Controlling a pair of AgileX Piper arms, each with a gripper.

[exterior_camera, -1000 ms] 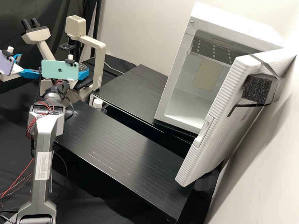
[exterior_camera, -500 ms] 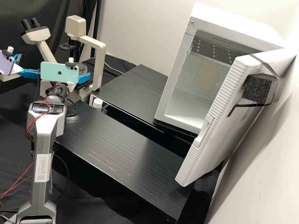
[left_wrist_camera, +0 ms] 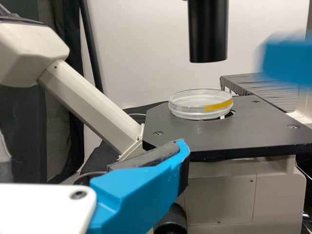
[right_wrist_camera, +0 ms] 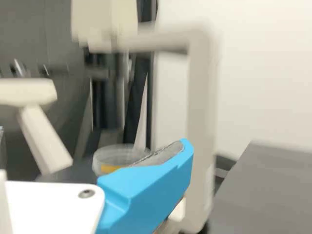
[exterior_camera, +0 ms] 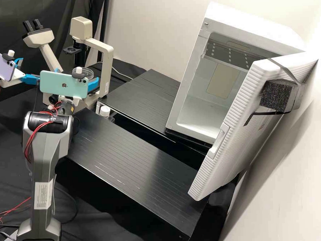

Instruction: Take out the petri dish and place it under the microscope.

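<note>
Right gripper (exterior_camera: 92,85): fingers apart, exact spread unclear to me, no hold on anything that I can see. Left gripper (exterior_camera: 29,72) also parted, off to the microscope's side. Risks, as I judge them: a low sideways swing of the right one's blue finger (right_wrist_camera: 146,190) could clip the petri dish (left_wrist_camera: 200,104) and slide it; raised carelessly, it might knock the black column (left_wrist_camera: 208,31). The dish may also be off-centre (the stage opening peeks out beside it), so a nudge could tip it. Dish rests on the stage (left_wrist_camera: 263,134), below the column, clear of both grippers.
</note>
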